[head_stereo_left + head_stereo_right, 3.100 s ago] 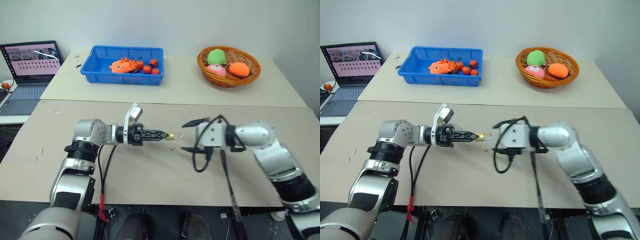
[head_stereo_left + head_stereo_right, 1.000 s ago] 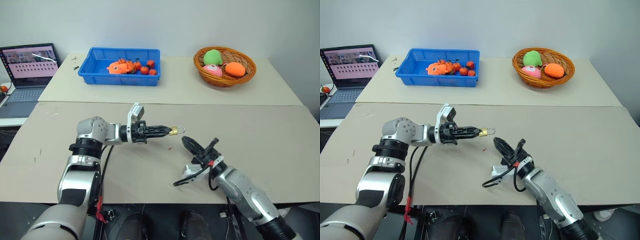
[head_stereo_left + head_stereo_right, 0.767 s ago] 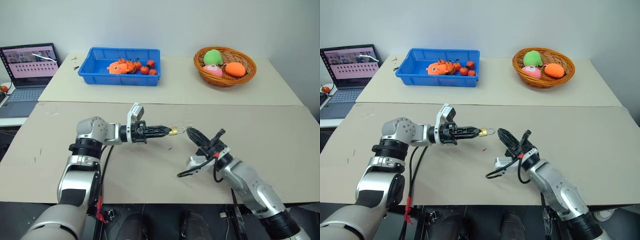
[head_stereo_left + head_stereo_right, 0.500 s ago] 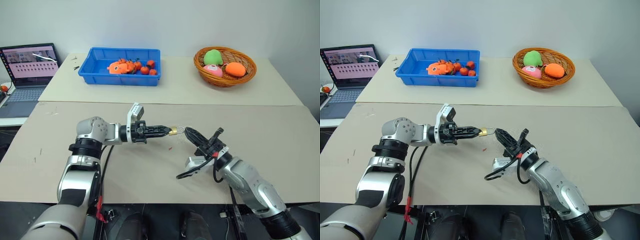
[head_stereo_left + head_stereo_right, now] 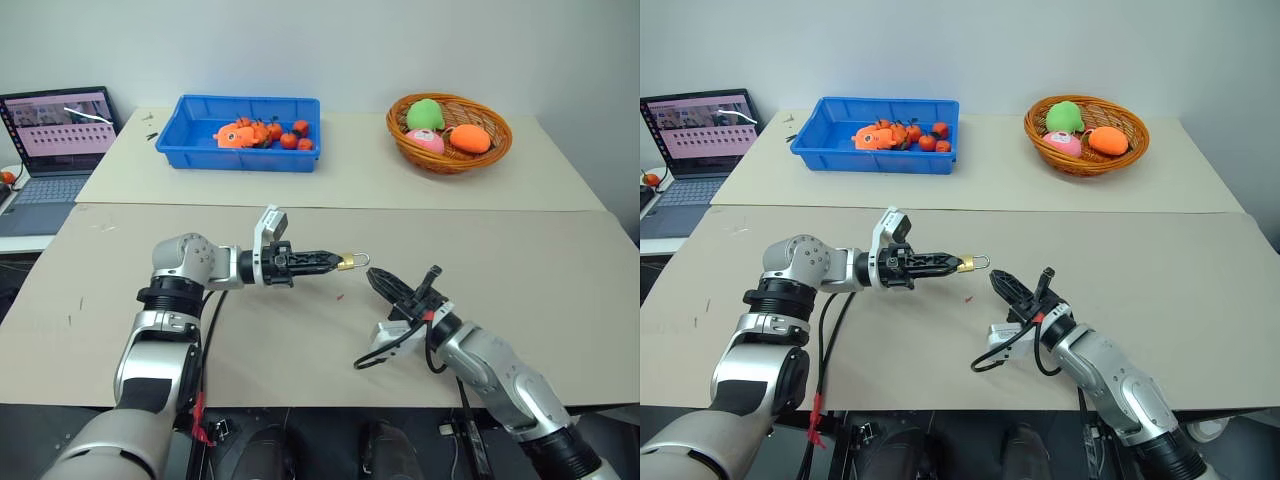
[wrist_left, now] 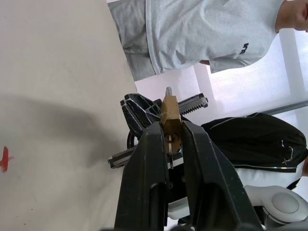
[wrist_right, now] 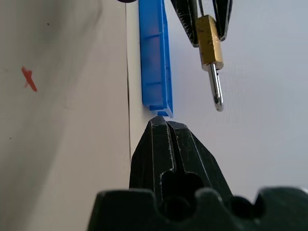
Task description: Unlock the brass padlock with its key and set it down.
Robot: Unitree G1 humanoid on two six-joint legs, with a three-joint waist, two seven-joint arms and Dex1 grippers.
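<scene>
The brass padlock (image 5: 349,262) hangs in mid-air over the near table, its silver shackle pointing right. My left gripper (image 5: 333,263) lies level and is shut on the padlock's body; the left wrist view shows the padlock (image 6: 170,114) pinched between the two black fingertips. My right gripper (image 5: 376,281) sits just right of and below the padlock, shut and angled up toward it. From the right wrist, the padlock (image 7: 210,40) is seen beyond the closed tips of the right gripper (image 7: 166,123), apart from them. The key is in the padlock's bottom, its thin edge showing between the left gripper's fingers.
A blue bin (image 5: 250,130) of small orange toys and a wicker basket (image 5: 450,130) of plush fruit stand on the far table. A laptop (image 5: 55,135) is at far left. A small red mark (image 5: 340,296) is under the padlock. A person in a grey shirt (image 6: 202,33) stands beyond.
Three seconds ago the right gripper was level with the padlock; it now sits lower, pointing up. In the last second it rose toward the shackle, then dipped back. The left gripper and padlock held still.
</scene>
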